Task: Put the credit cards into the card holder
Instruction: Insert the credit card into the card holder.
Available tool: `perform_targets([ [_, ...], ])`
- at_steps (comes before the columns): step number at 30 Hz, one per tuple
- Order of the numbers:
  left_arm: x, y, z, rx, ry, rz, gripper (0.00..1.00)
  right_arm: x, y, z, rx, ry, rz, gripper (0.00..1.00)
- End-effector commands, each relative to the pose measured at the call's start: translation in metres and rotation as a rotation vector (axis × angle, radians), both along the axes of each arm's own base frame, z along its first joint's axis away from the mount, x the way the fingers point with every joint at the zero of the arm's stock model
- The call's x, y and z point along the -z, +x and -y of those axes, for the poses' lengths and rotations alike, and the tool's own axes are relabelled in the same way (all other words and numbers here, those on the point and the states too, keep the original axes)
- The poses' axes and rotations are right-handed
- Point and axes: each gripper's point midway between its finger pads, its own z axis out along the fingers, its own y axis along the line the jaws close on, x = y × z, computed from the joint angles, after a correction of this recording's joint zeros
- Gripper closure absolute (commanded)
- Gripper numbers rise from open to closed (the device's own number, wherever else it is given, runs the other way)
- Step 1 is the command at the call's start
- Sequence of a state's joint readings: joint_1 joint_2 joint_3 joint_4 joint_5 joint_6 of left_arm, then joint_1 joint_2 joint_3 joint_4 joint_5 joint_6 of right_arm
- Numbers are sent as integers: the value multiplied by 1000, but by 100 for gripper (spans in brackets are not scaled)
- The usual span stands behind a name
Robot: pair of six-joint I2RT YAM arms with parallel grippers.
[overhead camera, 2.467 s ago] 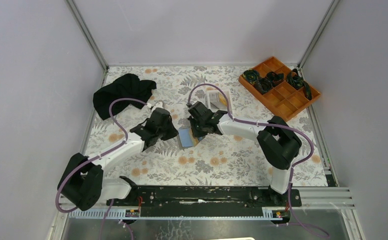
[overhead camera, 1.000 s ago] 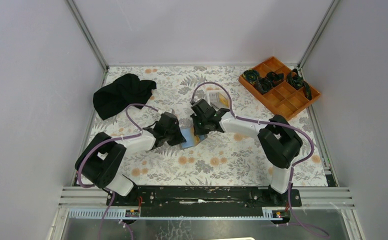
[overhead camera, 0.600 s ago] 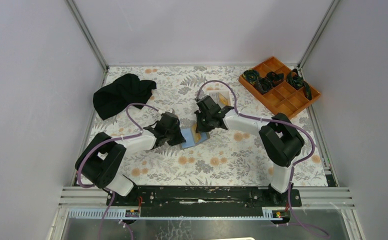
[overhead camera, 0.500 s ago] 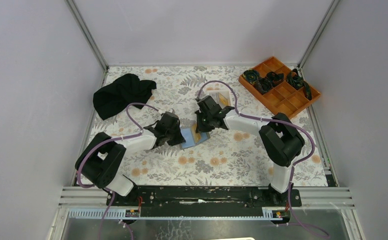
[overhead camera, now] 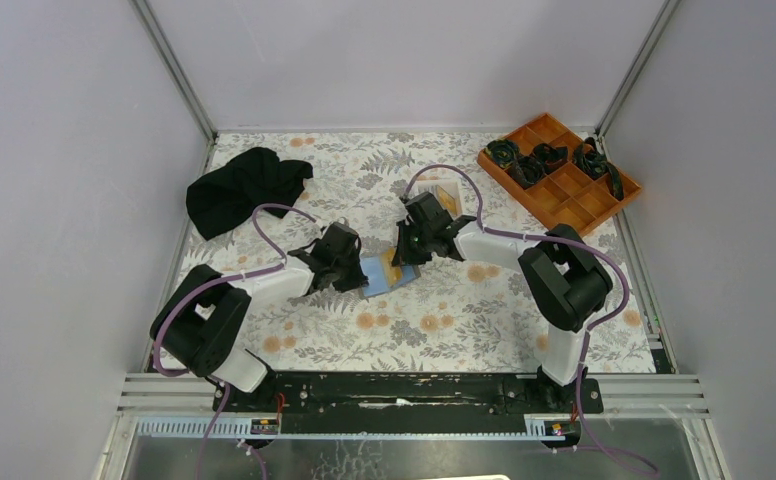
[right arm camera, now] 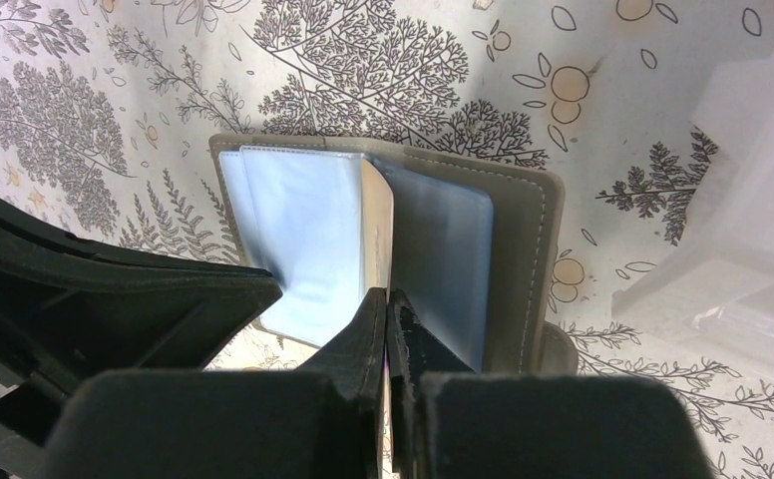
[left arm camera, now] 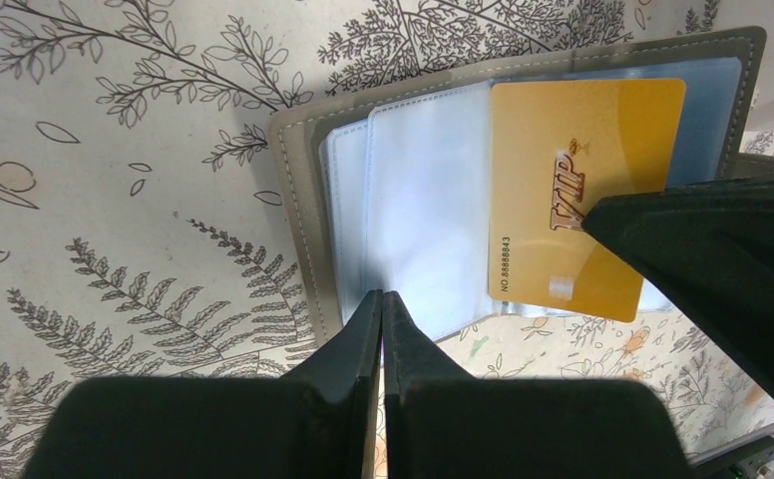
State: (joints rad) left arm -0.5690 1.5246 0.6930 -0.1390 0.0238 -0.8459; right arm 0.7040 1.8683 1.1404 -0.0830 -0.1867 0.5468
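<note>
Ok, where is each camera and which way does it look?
Top: above and behind, looking down at the table; left arm and right arm show.
Left wrist: on the left arm, looking down at the open holder; its shut left gripper shows.
Right wrist: on the right arm, facing the holder; its right gripper pinches the gold card.
Shared: both wrist views show holder and card.

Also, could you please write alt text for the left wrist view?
An open grey holder lies on a floral table, a gold VIP card over its clear sleeves. The right tool grips the card's edge; the left tool is shut on a sleeve.
</note>
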Motion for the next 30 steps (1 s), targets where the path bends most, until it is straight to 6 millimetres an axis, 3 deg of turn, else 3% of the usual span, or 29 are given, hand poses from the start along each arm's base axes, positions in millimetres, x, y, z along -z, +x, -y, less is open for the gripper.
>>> perform_targets([
  [1, 28, -30, -38, -9, 183, -122, 97, 24, -16, 14, 1, -64, -61, 100],
  [30, 44, -45, -49, 21, 245, -188, 100, 46, -44, 28, 46, -87, -125, 100],
])
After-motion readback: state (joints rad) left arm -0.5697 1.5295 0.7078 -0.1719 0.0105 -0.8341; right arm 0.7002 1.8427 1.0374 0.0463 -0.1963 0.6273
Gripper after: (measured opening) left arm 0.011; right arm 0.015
